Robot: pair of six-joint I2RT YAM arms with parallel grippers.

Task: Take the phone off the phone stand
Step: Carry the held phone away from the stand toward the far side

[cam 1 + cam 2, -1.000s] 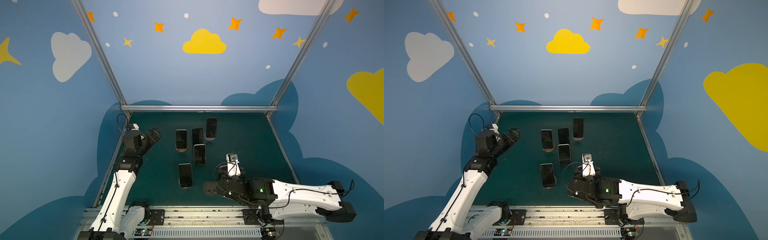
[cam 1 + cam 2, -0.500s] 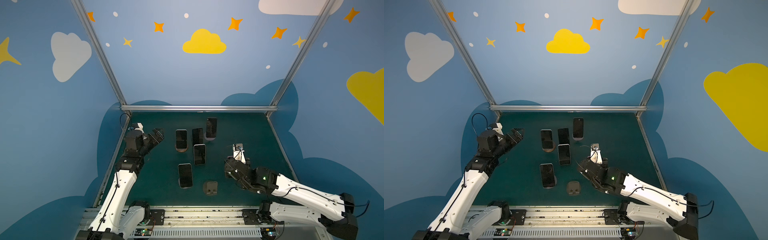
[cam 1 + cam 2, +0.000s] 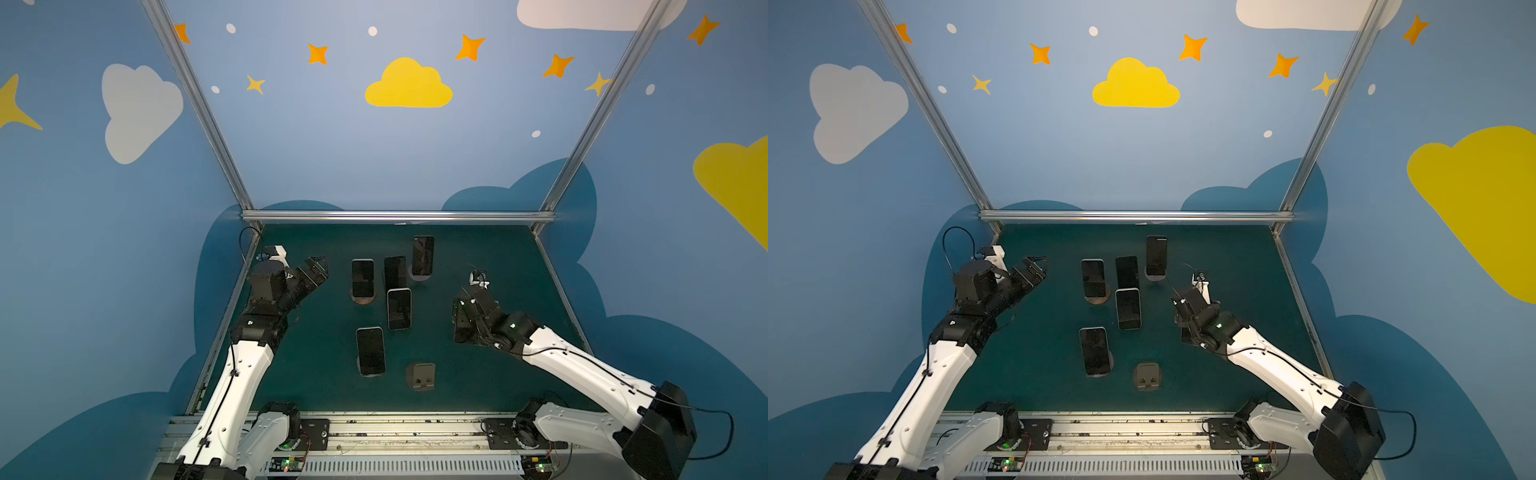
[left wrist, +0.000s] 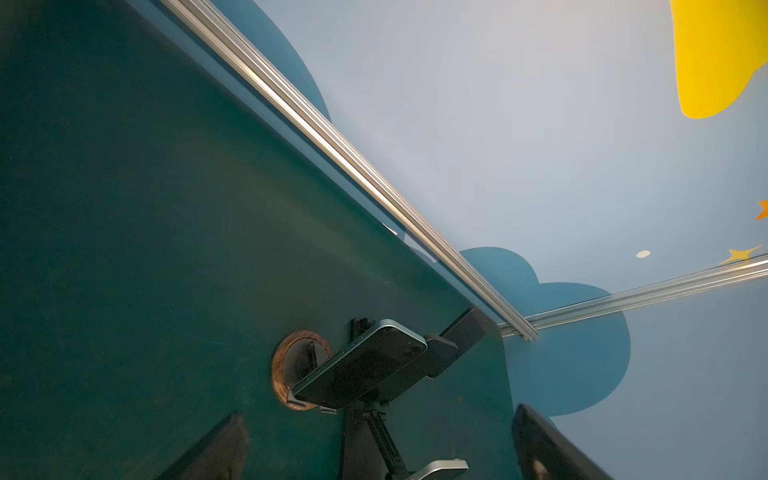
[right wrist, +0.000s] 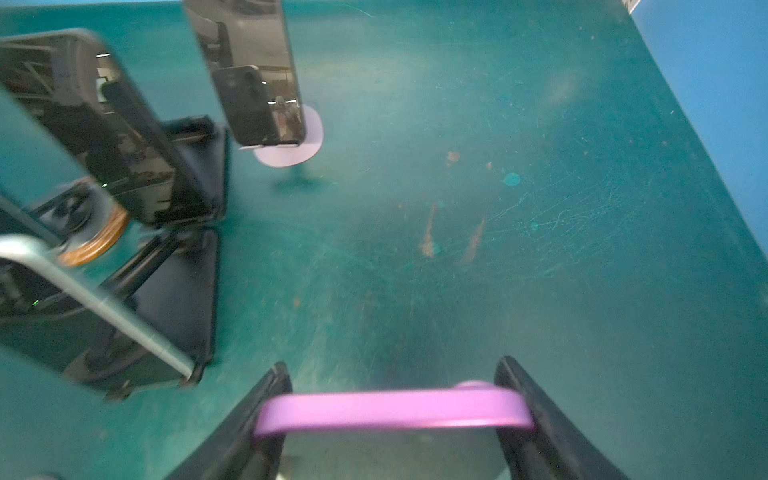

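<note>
My right gripper [image 5: 392, 411] is shut on the phone [image 5: 390, 409]. Its pink edge spans the gap between the two dark fingers [image 5: 536, 415], above the bare green mat. In both top views the right gripper [image 3: 461, 322] [image 3: 1185, 324] hangs right of centre, well away from the empty grey phone stand [image 3: 422, 376] [image 3: 1147, 376] near the front edge. My left gripper [image 3: 316, 266] [image 3: 1036, 266] is open at the far left with nothing between its fingers [image 4: 216, 449]. It points toward a dark phone on a wooden-based stand [image 4: 361, 370].
Several other phones stand on stands in mid-table: one on the wooden round base [image 3: 363, 278], one to the right of it [image 3: 395, 272], one on a lilac base [image 3: 423, 255], a silver-edged one [image 3: 399, 308] and a front one [image 3: 370, 351]. Aluminium rails [image 3: 395, 216] border the mat.
The right arm has carried the phone from over the front stand back and to the right, leaving the grey stand bare. The left arm has barely shifted.
</note>
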